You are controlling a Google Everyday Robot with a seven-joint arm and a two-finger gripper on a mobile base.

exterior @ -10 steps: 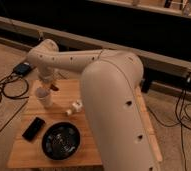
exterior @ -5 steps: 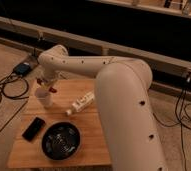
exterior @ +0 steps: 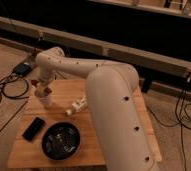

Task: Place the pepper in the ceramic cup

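Observation:
The whitish ceramic cup [exterior: 45,100] stands on the left part of the wooden table [exterior: 114,107]. My gripper [exterior: 42,88] hangs at the end of the white arm, directly over the cup's mouth and almost touching it. A small reddish piece, the pepper [exterior: 48,91], shows at the gripper's tip just above the cup's rim. I cannot tell whether it is held or free. The cup's inside is hidden by the gripper.
A white bottle [exterior: 79,105] lies on its side right of the cup. A wide black bowl [exterior: 61,141] sits near the front edge, with a flat black device [exterior: 33,128] to its left. Cables [exterior: 4,90] and a blue box [exterior: 23,68] lie on the floor at the left.
The arm's big links have shifted slightly to the left. The gripper has stayed over the cup.

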